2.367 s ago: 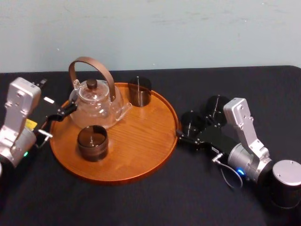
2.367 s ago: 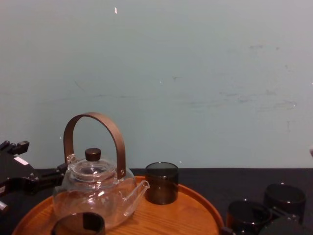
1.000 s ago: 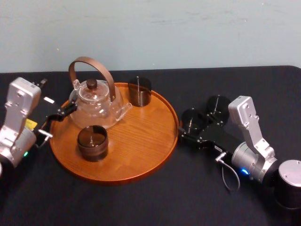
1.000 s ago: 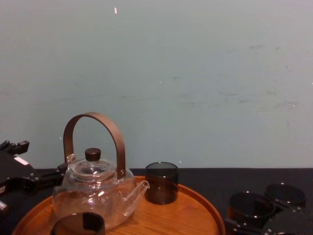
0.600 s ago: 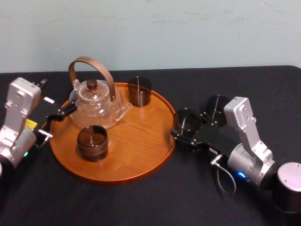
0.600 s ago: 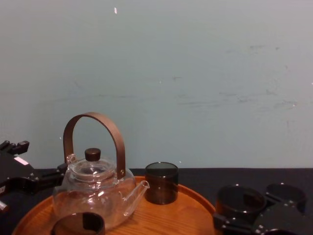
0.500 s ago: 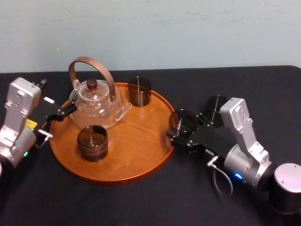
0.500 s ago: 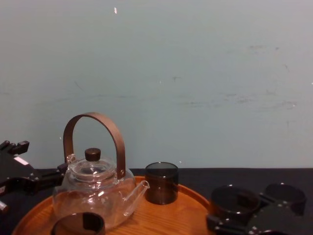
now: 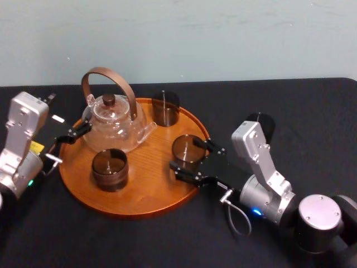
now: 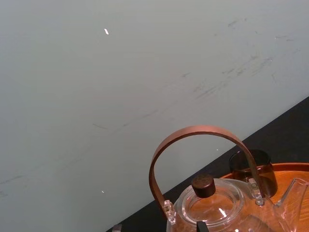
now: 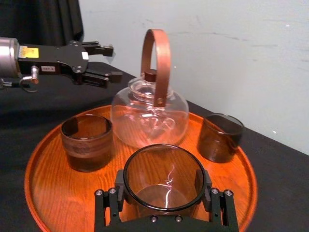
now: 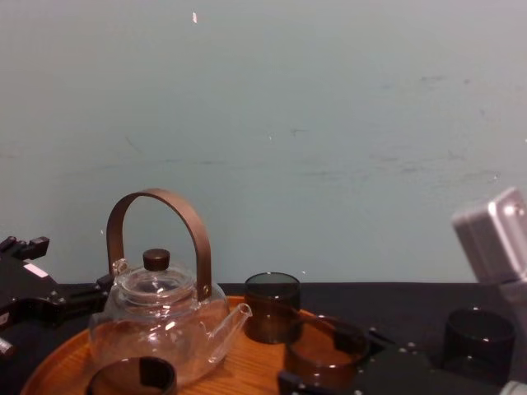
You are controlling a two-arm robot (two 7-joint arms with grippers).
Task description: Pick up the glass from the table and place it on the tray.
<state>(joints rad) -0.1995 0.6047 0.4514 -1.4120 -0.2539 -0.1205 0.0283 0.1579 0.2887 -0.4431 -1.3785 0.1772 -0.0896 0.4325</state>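
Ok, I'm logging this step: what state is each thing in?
Right gripper: shut on the held glass.
Held glass: upright, over the tray.
Left gripper: open, beside the teapot.
Teapot: upright on the tray, lid on.
Front glass, back glass: upright on the tray.
Spare glass: upright on the table.

You see a glass teapot (image 9: 114, 123) left of centre, near cup (image 9: 110, 168) below it, far cup (image 9: 165, 108) upper centre, dark cup (image 9: 263, 121) right of centre

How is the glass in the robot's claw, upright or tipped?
Upright: the glass has its mouth facing up and walls vertical, clamped in the right gripper over the tray. Left gripper sits by the teapot.
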